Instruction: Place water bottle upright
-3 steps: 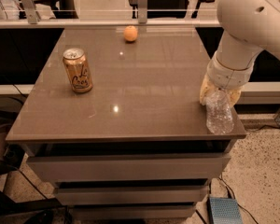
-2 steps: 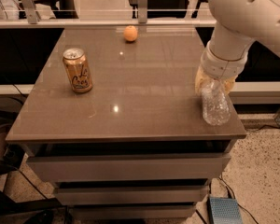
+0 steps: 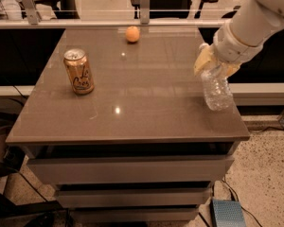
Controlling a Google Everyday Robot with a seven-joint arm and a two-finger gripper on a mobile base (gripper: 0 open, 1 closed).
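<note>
Camera view: water bottle (image 3: 217, 90) is clamped at the neck by the gripper (image 3: 214, 64), right by the table (image 3: 132, 108) edge. It's held steeply tilted, probably to be set down upright.

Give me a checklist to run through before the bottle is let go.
1. Grip: the tool, over the table's right side, is closed around the top of the bottle: ok.
2. Bottle upright: it seems to lean a lot, top toward the back of the table: not ok.
3. Base resting on the table: cannot tell.
4. Room from the edge: the bottle is right by the table's right edge: not ok.
5. Nothing nearby to knock: the can and the orange are far off to the left and back: ok.
</note>
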